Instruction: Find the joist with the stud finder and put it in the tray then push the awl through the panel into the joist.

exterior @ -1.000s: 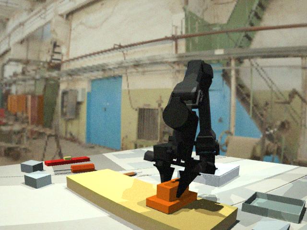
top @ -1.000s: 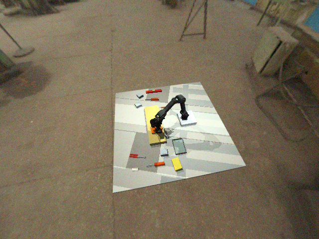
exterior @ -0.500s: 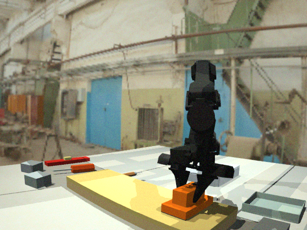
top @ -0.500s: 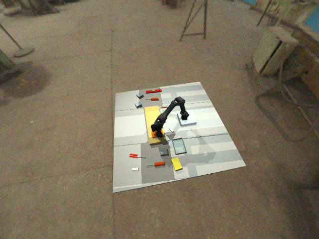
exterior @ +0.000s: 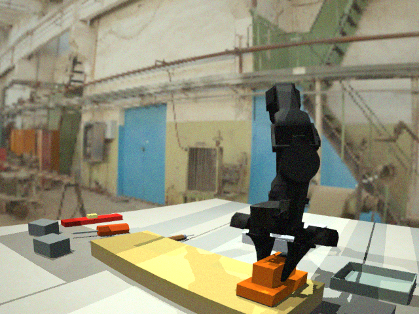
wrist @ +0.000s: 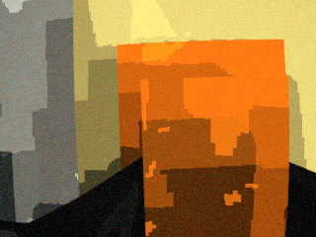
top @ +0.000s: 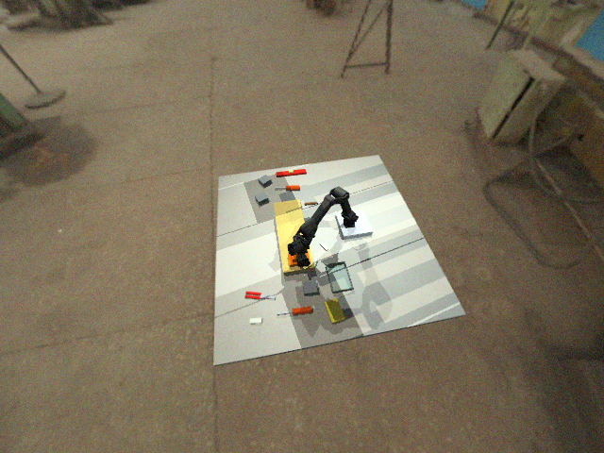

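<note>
My gripper [top: 303, 261] [exterior: 273, 270] [wrist: 203, 164] is shut on the orange stud finder [top: 293, 260] [exterior: 260, 290] [wrist: 232, 94]. The stud finder is upright on the yellow floor panel [top: 288, 219] [exterior: 162, 261] [wrist: 222, 20], near the panel's end closest to the tray. Whether it touches the panel all along its base is hard to tell. The grey-green tray [top: 340, 277] [exterior: 368, 290] is empty, beside that end. The awl [top: 310, 203] [exterior: 177, 237], with a brown handle, lies beside the panel's far end, partly hidden by the panel in the exterior view. The joist is hidden.
A red level [top: 291, 173] [exterior: 91, 220], an orange screwdriver [top: 293, 187] [exterior: 113, 229] and two grey blocks lie past the panel's far end. Near the tray are a dark grey block [top: 310, 287], a yellow block [top: 334, 310], another screwdriver [top: 302, 310], red pliers [top: 253, 295] and a white piece [top: 255, 320].
</note>
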You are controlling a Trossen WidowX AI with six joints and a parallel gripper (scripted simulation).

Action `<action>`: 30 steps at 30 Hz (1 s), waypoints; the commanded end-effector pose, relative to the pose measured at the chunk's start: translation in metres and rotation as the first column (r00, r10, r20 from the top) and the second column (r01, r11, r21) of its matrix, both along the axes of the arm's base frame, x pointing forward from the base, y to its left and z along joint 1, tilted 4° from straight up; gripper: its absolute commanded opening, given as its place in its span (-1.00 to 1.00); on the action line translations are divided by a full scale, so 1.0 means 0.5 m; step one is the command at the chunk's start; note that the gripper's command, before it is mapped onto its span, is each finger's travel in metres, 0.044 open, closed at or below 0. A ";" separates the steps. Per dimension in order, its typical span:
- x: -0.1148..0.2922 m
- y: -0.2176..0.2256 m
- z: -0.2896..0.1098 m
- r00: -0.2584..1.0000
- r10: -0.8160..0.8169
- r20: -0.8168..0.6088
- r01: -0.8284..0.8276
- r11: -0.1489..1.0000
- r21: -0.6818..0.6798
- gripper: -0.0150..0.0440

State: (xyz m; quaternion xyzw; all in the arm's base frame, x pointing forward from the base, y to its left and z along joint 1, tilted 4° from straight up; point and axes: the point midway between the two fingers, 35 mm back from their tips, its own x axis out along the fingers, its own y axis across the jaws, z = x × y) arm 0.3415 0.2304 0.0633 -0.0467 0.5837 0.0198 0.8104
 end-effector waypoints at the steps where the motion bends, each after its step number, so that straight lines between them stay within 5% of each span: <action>1: 0.000 -0.001 0.000 1.000 0.001 0.000 -0.001 1.000 -0.001 -0.49; 30: 0.015 -0.146 0.006 1.000 -0.003 0.001 0.003 1.000 -0.005 -0.49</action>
